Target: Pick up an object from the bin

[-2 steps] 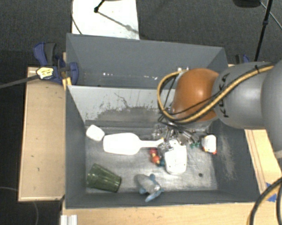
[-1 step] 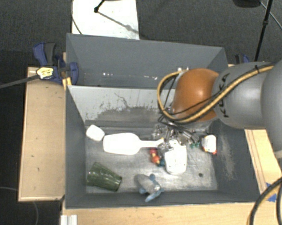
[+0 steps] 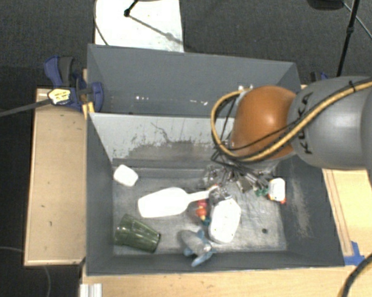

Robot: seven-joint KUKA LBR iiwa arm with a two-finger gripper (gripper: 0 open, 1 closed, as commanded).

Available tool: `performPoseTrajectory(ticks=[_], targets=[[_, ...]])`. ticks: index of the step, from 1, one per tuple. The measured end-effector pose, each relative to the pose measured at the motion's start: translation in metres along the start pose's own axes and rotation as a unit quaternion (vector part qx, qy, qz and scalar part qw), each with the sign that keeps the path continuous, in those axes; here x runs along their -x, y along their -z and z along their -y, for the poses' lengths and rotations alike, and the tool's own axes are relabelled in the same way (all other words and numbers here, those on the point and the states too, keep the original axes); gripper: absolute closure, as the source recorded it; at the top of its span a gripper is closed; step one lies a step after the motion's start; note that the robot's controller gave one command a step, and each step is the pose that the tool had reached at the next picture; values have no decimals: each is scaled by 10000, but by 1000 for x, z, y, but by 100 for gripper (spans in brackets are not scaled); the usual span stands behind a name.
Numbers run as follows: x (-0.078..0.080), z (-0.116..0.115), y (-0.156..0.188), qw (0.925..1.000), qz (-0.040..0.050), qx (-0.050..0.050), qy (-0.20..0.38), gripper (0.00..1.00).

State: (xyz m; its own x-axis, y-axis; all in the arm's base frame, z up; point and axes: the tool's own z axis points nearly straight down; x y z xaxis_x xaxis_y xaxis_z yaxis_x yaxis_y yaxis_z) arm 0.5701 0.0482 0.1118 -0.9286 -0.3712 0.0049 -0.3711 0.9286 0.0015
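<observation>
My gripper hangs low over the middle of the bin, below the arm's orange dome, with its metal fingers just above the floor. Right under it lie a white oval piece, the thin handle end of a white spoon-like scoop, and a small red and orange thing tucked between those two. I see nothing between the fingers. To the gripper's right sits a small white, red and green object.
A dark green cup lies on its side at the front left. A white block rests near the left wall. A grey-blue figure lies at the front edge. The arm enters from the right.
</observation>
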Motion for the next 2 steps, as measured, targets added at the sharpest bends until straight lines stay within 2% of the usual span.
performPoseTrajectory(ticks=[1, 2], targets=[[7, 3, 54, 10000, 11, 1, -46, 100], [10, -23, 114, 10000, 15, -5, -74, 100]])
